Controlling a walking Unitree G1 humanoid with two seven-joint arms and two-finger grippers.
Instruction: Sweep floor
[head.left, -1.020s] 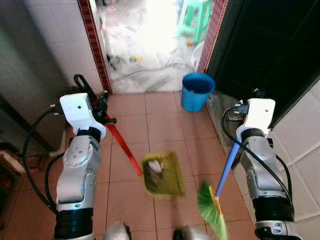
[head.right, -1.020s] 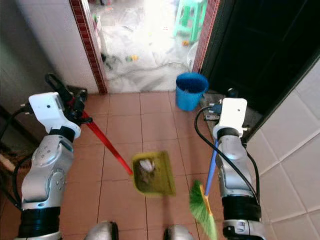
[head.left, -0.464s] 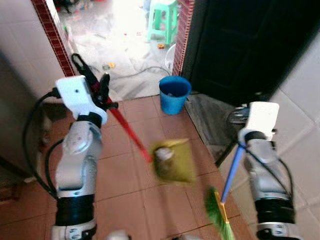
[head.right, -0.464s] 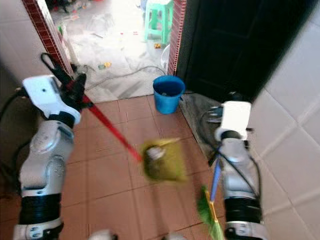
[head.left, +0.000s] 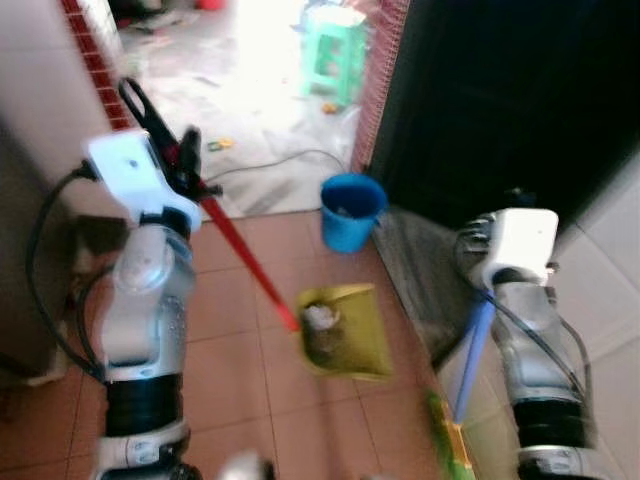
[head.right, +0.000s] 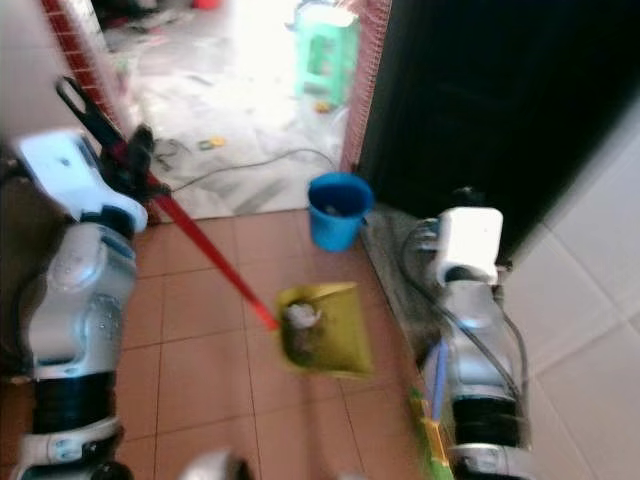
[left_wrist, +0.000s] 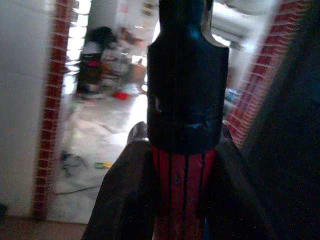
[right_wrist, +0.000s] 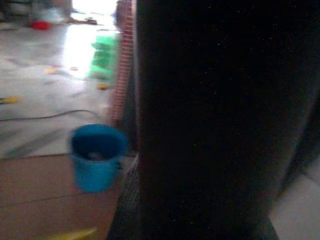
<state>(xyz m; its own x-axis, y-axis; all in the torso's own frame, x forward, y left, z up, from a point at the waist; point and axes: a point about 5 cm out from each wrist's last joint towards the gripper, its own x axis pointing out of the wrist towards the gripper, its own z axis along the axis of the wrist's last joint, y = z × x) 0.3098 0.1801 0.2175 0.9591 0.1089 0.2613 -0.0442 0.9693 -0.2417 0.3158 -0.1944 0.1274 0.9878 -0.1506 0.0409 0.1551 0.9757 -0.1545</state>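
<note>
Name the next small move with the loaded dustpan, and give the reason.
Probably carry the dustpan forward to the blue bucket and tip it in: litter sits in the pan, held by its red handle in the left claw, and the bucket stands just ahead.

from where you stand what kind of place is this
Probably a tiled entry or back passage of a home: terracotta floor tiles, a brick-edged doorway opening onto a bright indoor room with a green stool, and a blue bucket by the threshold.

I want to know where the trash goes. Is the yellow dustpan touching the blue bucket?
Apart. The left eye view shows bare floor tiles between the dustpan and the bucket.
</note>
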